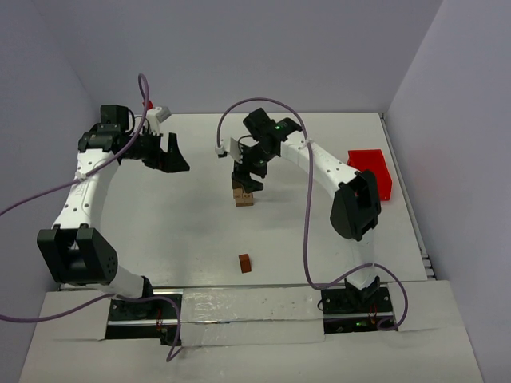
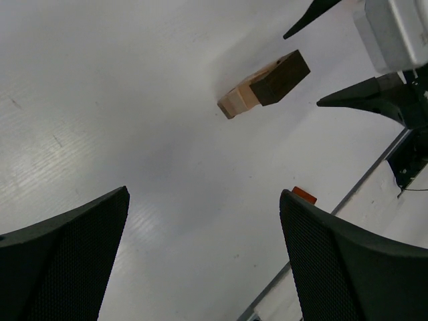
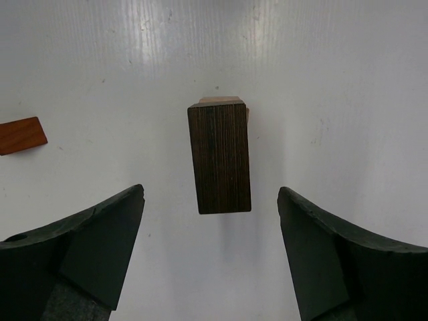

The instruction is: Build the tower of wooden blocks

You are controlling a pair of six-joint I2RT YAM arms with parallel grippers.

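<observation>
From the top camera, the wood block tower point(image 1: 244, 198) stands near the middle of the white table point(image 1: 160, 231), a short stack with tan pieces low down and a darker piece on top. The right gripper point(image 1: 248, 182) hangs directly over it; from here I cannot tell whether its jaws touch the stack. A single reddish-brown block point(image 1: 245, 262) lies apart at 6 o'clock from the tower. The left gripper point(image 1: 173, 156) sits well away at about 10 o'clock from the tower, above bare table. A red bin point(image 1: 371, 171) rests at 3 o'clock, near the table's right edge.

In the left wrist view, the left gripper point(image 2: 204, 251) is spread wide with nothing between its fingers point(image 2: 67, 257). The tower point(image 2: 264, 85) appears at 1 o'clock, its tan layers capped by a dark brown block point(image 2: 281, 77). The right gripper's black fingertips point(image 2: 361, 97) flank it at 2 o'clock without visibly touching. The reddish-brown block point(image 2: 304, 195) peeks out just above the right-hand finger.

In the right wrist view, the right gripper point(image 3: 210, 251) is parted, its fingers point(image 3: 80, 257) at 7 and 5 o'clock with clear gaps to the dark brown block point(image 3: 219, 157) at centre. A tan block point(image 3: 221, 101) shows under that block's edge at 12 o'clock. The reddish-brown block point(image 3: 20, 135) lies flat at 9 o'clock.
</observation>
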